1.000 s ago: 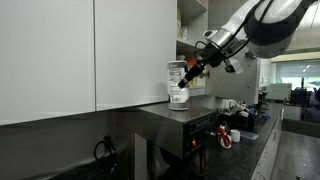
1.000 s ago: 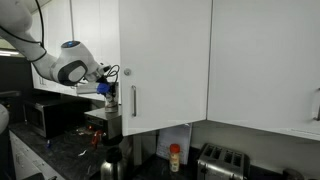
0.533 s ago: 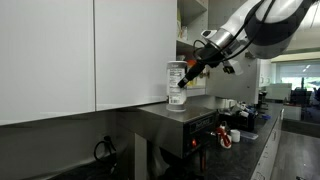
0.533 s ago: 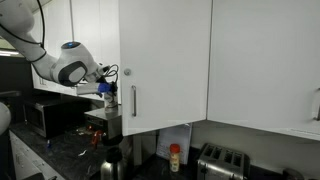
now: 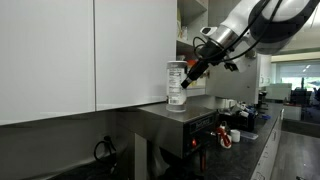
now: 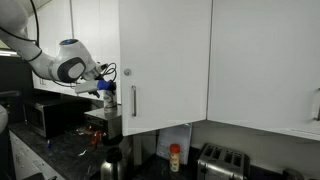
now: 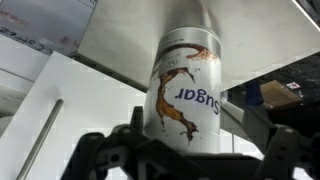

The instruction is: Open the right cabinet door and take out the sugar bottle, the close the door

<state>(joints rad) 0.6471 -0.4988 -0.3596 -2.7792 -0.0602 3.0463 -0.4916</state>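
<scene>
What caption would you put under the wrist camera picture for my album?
Open gripper either side of the sugar bottle, its label upside down.

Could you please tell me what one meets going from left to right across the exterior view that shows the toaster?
gripper → door handle → yellow bottle → toaster

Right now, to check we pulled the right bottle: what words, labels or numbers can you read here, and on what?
"Sugar": on the label of the sugar bottle, seen upside down in the wrist view.
Reddish print on the carton at the top left of the wrist view: too blurred to read.
The bottle's label in an exterior view: too small to read.
</scene>
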